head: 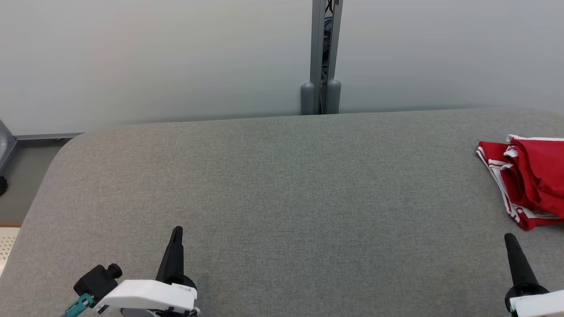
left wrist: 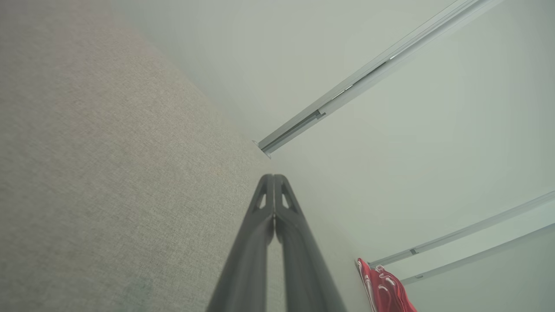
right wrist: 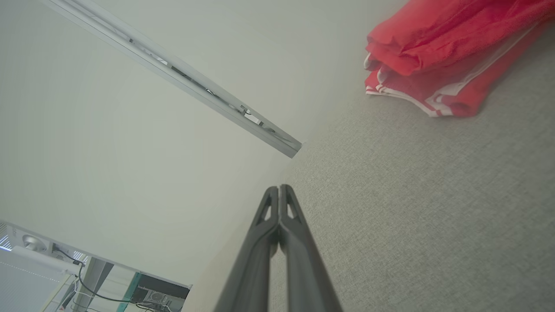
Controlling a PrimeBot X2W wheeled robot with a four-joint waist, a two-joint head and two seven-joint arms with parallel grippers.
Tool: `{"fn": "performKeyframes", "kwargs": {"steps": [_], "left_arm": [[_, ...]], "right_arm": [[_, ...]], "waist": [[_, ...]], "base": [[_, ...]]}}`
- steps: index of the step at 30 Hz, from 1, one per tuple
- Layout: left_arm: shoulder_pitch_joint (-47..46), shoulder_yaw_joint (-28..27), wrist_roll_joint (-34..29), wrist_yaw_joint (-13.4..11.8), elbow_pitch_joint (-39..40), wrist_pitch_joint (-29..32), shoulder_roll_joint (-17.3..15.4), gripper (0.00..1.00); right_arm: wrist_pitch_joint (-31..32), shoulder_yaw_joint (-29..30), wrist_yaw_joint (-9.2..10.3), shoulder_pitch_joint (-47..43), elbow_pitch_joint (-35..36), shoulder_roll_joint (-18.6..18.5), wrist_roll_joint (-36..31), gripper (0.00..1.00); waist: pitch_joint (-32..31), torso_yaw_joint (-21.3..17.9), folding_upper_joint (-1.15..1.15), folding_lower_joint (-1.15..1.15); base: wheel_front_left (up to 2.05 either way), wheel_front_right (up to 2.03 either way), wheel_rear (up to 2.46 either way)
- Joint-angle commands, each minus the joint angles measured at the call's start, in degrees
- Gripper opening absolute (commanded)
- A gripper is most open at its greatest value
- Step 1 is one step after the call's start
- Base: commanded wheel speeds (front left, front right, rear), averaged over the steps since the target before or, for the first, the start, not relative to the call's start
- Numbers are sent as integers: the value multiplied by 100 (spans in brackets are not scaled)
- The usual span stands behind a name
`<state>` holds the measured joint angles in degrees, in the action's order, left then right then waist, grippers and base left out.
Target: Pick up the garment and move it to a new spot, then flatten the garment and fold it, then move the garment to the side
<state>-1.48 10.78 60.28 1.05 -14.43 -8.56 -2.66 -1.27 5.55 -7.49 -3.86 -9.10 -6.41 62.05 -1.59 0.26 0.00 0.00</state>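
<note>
Grey fabric covers the desk (head: 273,185) before us. Nearest, our left gripper (head: 177,233) and right gripper (head: 510,241) rest apart, fingers clenched on nothing. Farther off to our right, the red garment (head: 535,180) lies in stacked layers, which fits either a finished fold set aside or a bundle awaiting pickup. Pinching a single layer could, we judge, drag the stack apart. Our right wrist view shows its layered edges side-on; the head view crops it at the frame's edge.
</note>
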Motion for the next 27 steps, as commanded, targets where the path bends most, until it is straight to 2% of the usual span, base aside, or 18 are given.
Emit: {"fn": "performKeyframes", "kwargs": {"steps": [1,27], "left_arm": [[-187,-12,191,74,28,31,-23,0],[-555,-17,1624,334,-132,218,-28,0]], "right_arm": [[70,82,-1,137,41,-76,222,0],[568,493,-1,268,-15,-136,1709,0]], "waist": [[4,-1,0,0],[66,-11,0,0]], "base": [[0,0,0],[0,0,0]]}}
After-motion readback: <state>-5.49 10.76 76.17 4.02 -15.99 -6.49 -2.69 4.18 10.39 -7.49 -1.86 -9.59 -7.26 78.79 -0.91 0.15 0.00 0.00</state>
